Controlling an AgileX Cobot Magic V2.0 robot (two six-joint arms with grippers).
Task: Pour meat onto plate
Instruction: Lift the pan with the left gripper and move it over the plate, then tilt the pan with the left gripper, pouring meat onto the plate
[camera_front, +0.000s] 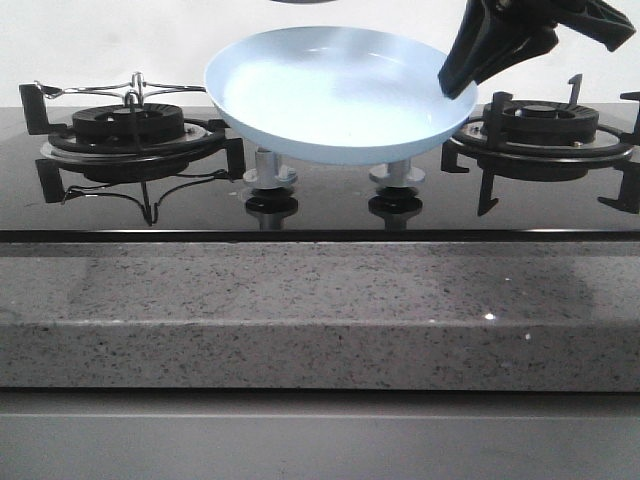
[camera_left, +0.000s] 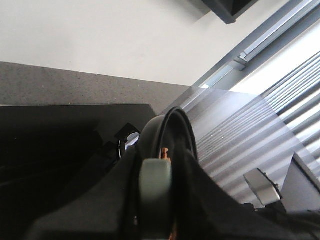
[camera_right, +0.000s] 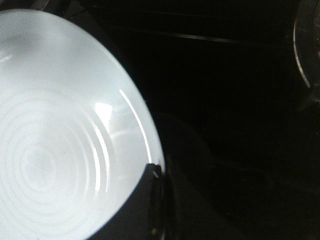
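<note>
Plate (camera_front: 335, 95): I see it lifted above the hob (camera_front: 320, 205), over the two knobs (camera_front: 272, 172), tilted a little toward the camera. Pale blue, shallow, raised rim. Its bowl is bare; faint rings show on its surface in the right wrist view (camera_right: 55, 150).

Right claw (camera_front: 462, 80): black, clamped on the plate's rim on the side nearest the right burner (camera_front: 540, 130). One finger lies over the inner edge of the rim (camera_right: 150, 172).

Left claw (camera_left: 157, 175): out of the front view. In its own wrist view I see it shut on a grey-green handle (camera_left: 156, 185), beyond which stands the black rim of a pan (camera_left: 172, 130), seen edge-on.

Meat (camera_left: 164, 151): only one small orange-brown speck shows, at the pan's rim just above the handle. The pan's inside is hidden from me.

Left burner (camera_front: 125, 130): carries a wire stand (camera_front: 135, 90).

Bench (camera_front: 320, 310): speckled grey stone, in front of the hob.
</note>
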